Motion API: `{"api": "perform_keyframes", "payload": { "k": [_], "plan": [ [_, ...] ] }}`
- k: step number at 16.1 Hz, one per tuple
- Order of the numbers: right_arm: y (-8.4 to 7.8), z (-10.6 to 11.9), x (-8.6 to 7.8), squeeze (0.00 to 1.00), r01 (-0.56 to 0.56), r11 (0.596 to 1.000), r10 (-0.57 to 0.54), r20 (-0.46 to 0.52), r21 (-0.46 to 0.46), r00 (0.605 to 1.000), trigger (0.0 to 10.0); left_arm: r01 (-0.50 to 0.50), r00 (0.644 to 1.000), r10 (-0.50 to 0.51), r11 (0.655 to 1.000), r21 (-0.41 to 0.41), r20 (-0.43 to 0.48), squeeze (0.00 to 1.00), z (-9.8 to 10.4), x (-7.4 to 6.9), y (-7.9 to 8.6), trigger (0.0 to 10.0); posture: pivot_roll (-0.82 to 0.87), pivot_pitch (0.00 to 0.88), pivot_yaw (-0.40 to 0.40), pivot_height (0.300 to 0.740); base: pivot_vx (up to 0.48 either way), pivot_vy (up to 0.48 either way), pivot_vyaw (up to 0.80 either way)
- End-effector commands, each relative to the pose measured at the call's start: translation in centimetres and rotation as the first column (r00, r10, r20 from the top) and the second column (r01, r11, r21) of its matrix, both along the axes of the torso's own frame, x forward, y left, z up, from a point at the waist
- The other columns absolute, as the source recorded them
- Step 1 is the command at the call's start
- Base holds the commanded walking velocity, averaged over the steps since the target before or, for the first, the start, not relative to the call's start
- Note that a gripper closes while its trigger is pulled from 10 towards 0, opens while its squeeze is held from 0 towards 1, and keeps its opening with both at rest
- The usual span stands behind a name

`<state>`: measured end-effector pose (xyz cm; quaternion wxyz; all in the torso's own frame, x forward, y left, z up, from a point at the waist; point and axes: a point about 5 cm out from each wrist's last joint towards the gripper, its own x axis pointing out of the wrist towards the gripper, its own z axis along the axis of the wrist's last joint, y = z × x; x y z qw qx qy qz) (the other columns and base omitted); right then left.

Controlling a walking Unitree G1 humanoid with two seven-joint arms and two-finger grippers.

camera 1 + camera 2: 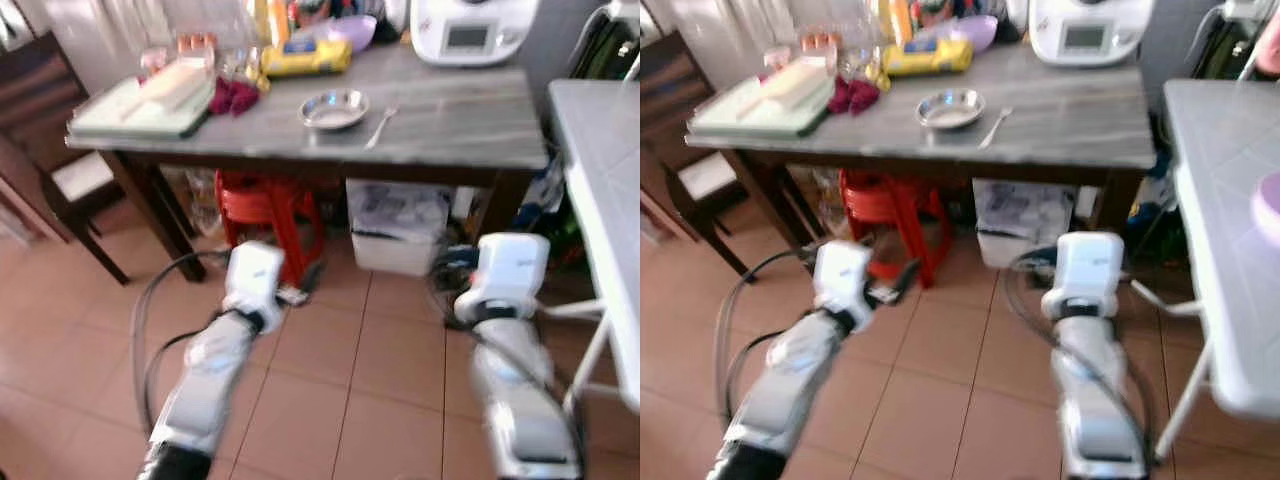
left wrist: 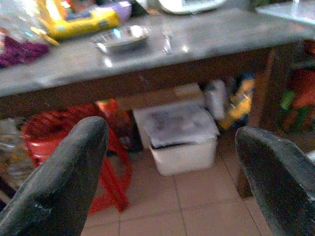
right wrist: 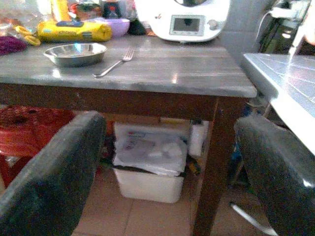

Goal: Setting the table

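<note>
A shallow steel bowl sits on the grey table top, with a fork lying just to its right. Both also appear in the right wrist view, the bowl and the fork. I stand back from the table on the tiled floor. My left arm and right arm reach forward, low, a little above table height. The left gripper is open and holds nothing. The right gripper is also open and empty, pointing at the table's front edge.
On the table stand a white kitchen machine, a yellow packet, a purple bowl, a pale board and a dark red cloth. Under it are a red stool and a white box. A dark chair stands left, a white table right.
</note>
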<state>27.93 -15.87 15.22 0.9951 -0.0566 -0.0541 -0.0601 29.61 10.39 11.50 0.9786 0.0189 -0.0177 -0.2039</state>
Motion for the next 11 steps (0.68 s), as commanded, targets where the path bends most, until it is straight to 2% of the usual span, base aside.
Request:
{"api": "perform_keyframes", "payload": {
  "k": [1,4,5,10,11],
  "plan": [
    [-0.22,0.38,-0.04,0.0,0.007,1.0,-0.007,0.014,0.001,1.0,10.0,0.012,1.0,-0.012,1.0,-0.003,-0.004,0.0,0.02,-0.09,-0.09,10.0,-0.11,0.062,0.139,0.74,0.0,-0.48,0.0],
    [-0.52,0.92,-0.42,0.0,0.004,1.0,-0.003,0.038,-0.019,0.999,10.0,0.015,1.0,-0.015,1.0,-0.005,-0.007,0.0,0.03,-0.11,-0.19,10.0,-0.11,0.065,0.136,0.74,0.0,-0.48,0.0],
    [-0.66,0.67,-0.61,0.0,0.01,1.0,-0.009,0.026,-0.012,1.0,10.0,0.019,1.0,-0.019,1.0,-0.006,-0.01,0.0,-0.06,-0.19,-0.33,10.0,-0.12,0.067,0.136,0.74,0.0,-0.48,-0.71],
    [-0.59,0.66,-0.9,0.0,0.0,1.0,0.001,0.02,-0.022,1.0,10.0,0.026,0.999,-0.027,1.0,-0.008,-0.02,0.0,-0.34,-0.41,-0.58,10.0,-0.13,0.075,0.127,0.74,0.0,-0.452,0.0],
    [-0.57,0.59,-0.88,0.0,0.0,1.0,0.0,0.013,-0.016,1.0,10.0,0.027,0.999,-0.027,1.0,-0.008,-0.021,0.0,-0.36,-0.45,-0.6,10.0,-0.13,0.076,0.127,0.74,0.0,-0.405,-0.59]
  ]
}}
